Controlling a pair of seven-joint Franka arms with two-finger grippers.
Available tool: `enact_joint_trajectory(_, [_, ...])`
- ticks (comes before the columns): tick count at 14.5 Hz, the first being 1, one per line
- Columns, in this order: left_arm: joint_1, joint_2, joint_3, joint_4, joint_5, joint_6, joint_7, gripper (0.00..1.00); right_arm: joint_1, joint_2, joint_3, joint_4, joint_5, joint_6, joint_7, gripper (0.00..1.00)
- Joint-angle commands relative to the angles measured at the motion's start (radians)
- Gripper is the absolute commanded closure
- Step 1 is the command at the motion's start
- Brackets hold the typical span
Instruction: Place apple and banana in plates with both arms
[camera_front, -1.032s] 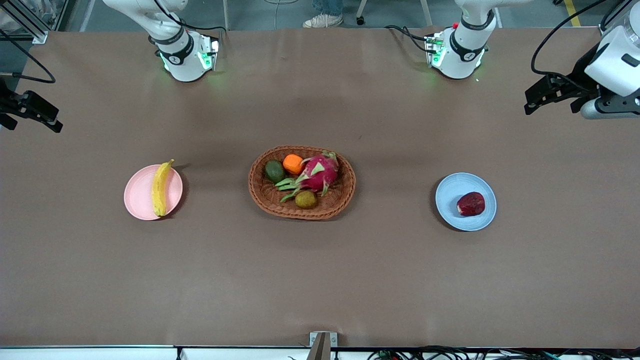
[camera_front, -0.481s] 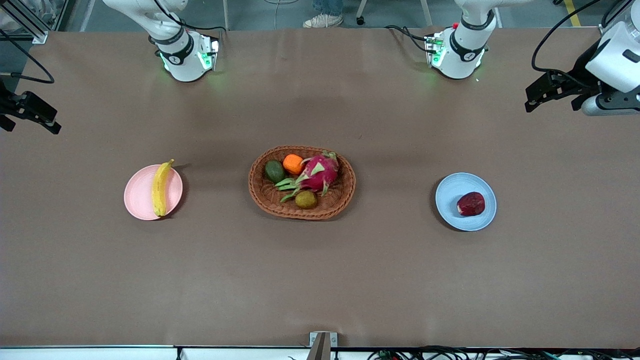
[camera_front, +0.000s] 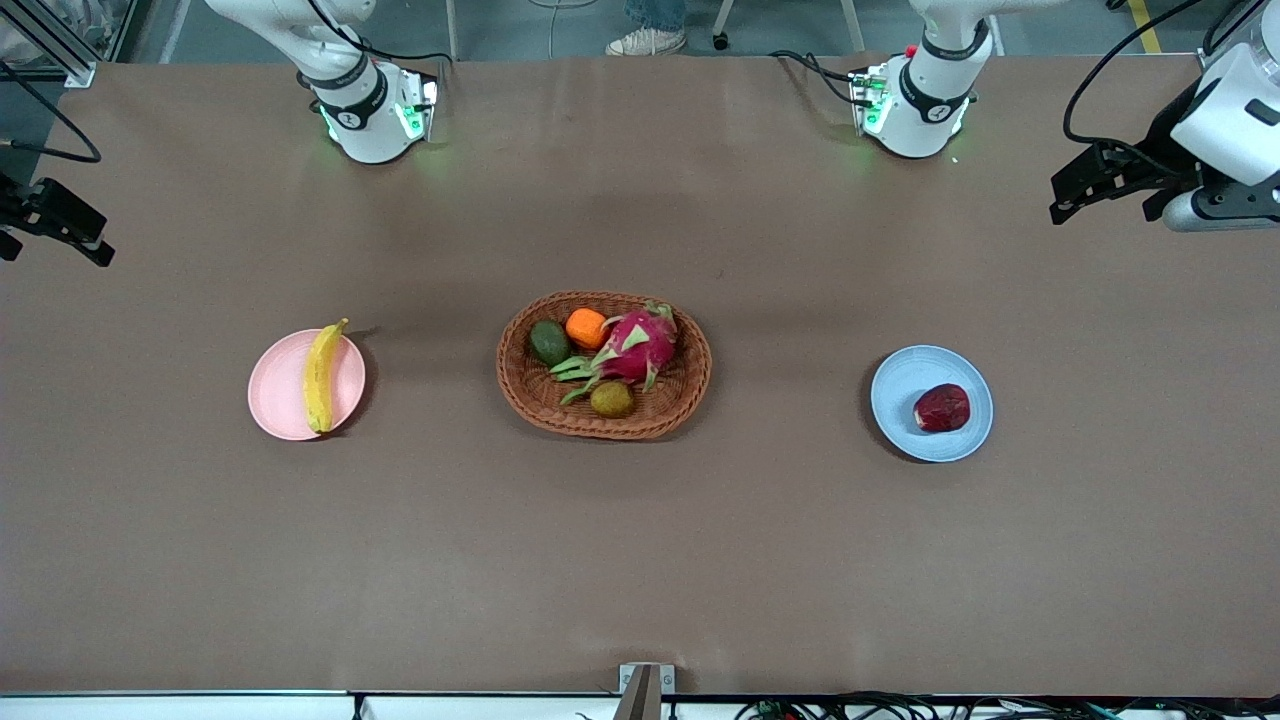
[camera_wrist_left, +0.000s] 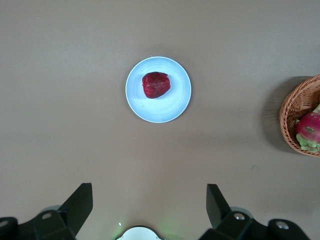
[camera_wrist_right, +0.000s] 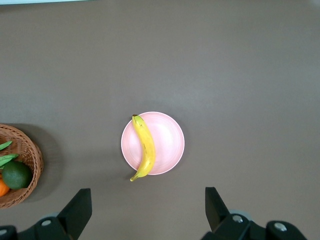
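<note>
Fruit now sits where the task wants it: we see the banana (camera_front: 319, 377) lying on the pink plate (camera_front: 282, 410) toward the right arm's end of the table, one tip poking past the rim, and the apple (camera_front: 942, 408) resting on the blue plate (camera_front: 908, 380) toward the left arm's end. Between the two plates stands the wicker basket (camera_front: 530, 392) with the dragon fruit (camera_front: 640, 345), the orange (camera_front: 585, 327) and two greenish fruits in it, untouched by either arm. Both placements look finished to us, so we judge that only the pull-back remains. The left gripper (camera_front: 1078, 190) hangs high over the left arm's end of the table, its fingers spread wide with nothing between them, as its wrist view confirms. The right gripper (camera_front: 55, 222) hangs over the right arm's end, likewise spread and empty. Against the earlier frames, the fruit, plates and basket have not shifted at all; the right gripper has slid a little further out toward the table edge, and the left one has hardly moved.
</note>
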Motion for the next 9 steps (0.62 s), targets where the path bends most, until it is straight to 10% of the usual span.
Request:
enact_joint_trajectory(1, [0.002,-0.014,-0.001,-0.006,0.017,-0.009,0.013,0.0,-0.001,-0.018,0.003,-0.009,-0.005,-0.008,-0.007,0.0])
enact_joint_trajectory(9, [0.0,-0.006,-0.001,0.005,0.018,-0.008,0.013,0.0,0.001,-0.017,0.004,-0.001,0.0,-0.021,-0.001,0.0])
